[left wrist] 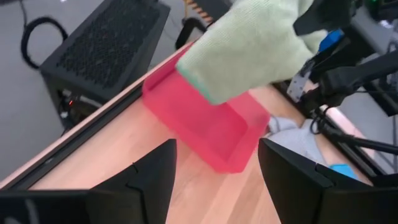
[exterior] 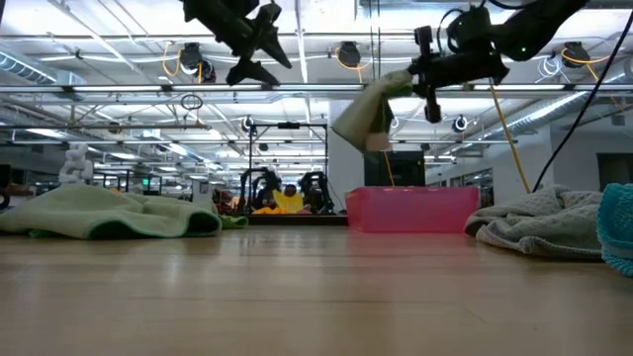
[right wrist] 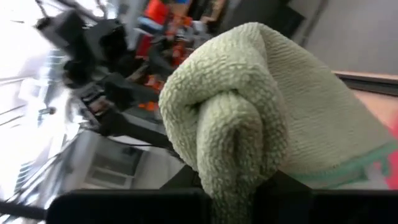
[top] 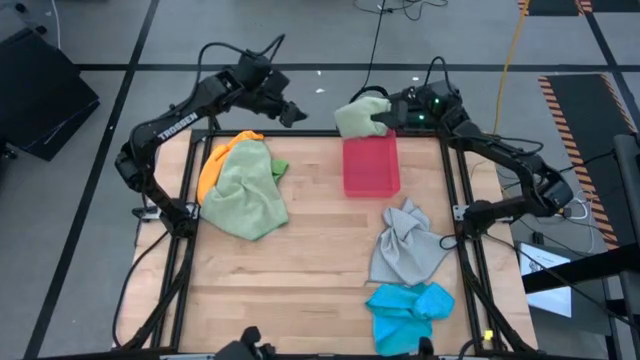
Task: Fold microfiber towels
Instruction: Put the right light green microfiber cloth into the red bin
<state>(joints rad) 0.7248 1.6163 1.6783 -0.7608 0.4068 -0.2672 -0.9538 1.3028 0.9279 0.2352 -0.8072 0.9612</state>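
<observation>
Wooden table [top: 310, 270], right hand [top: 388, 117] raised gripping sage towel [top: 356, 117], left hand [top: 292, 113] raised, spread.

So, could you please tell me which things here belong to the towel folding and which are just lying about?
Job:
pale sage towel, held in the right gripper
bright green towel
orange towel
grey towel
blue towel

Lying about:
pink tray
</observation>
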